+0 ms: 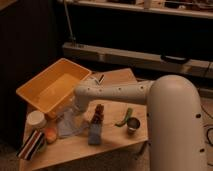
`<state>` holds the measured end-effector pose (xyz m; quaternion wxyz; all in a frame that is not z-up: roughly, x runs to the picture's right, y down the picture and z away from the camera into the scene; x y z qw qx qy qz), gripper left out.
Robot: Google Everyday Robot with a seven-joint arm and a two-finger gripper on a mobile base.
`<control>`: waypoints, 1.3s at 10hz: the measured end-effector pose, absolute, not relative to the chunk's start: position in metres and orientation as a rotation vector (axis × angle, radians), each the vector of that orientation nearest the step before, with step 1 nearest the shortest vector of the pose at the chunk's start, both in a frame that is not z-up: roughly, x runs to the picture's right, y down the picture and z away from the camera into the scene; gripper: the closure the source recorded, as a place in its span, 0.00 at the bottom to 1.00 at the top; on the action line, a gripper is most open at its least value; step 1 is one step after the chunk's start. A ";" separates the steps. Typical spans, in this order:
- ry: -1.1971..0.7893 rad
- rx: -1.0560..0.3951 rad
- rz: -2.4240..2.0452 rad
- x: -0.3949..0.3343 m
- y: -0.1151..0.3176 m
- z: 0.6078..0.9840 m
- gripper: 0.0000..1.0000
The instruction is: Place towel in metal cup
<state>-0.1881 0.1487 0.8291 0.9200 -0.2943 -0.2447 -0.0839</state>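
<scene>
The gripper (72,107) hangs with jaws spread apart just over the towel's (71,126) upper edge.

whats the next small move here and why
Probably lower the gripper onto the towel, fingers open. The towel lies on the table ungrasped, with the gripper just above its far edge, and the metal cup stands apart from it.
</scene>
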 end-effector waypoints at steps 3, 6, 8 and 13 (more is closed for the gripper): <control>-0.481 -0.622 -0.175 -0.192 0.159 0.839 0.20; -0.462 -0.640 -0.178 -0.196 0.167 0.846 0.20; -0.448 -0.651 -0.176 -0.195 0.172 0.851 0.20; -0.411 -0.713 -0.196 -0.192 0.185 0.864 0.30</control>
